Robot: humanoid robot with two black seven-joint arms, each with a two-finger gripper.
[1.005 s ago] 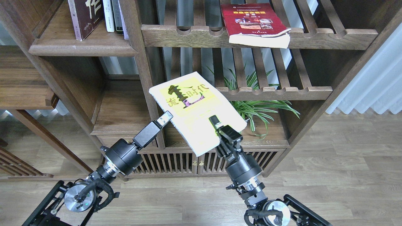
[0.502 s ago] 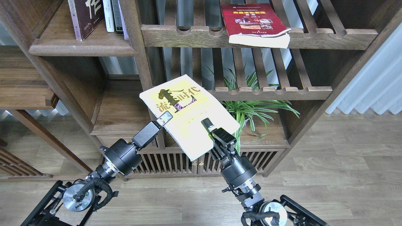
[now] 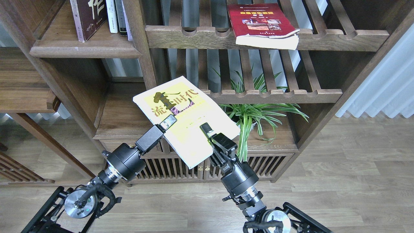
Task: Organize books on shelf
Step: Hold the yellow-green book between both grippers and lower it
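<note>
The yellow-green book (image 3: 185,115) is on the move — over the last second it has slid leftward across the front of the bookcase, its top corner now out past the upright post and over the lower left compartment, where a moment ago it sat squarely in front of the slatted rack (image 3: 275,95). That drift points it toward the solid plank side, so the carry looks well under way, though the book is in mid-air and tilted, cover facing up, nowhere near shelved.

The right gripper (image 3: 207,131) has it: one finger lies dark across the cover near the lower edge and the other must be underneath, so the fingers are clenched on the book's bottom margin. The left gripper (image 3: 168,122) sits at the book's left edge, its pale tip touching or just overlapping the cover — whether those fingers are pinching or merely steadying I cannot tell.

Up top, the shelf (image 3: 84,48) carries the maroon book (image 3: 88,17) standing upright. The red book (image 3: 260,22) lies flat on the upper slatted rack, overhanging its rail, untouched.
</note>
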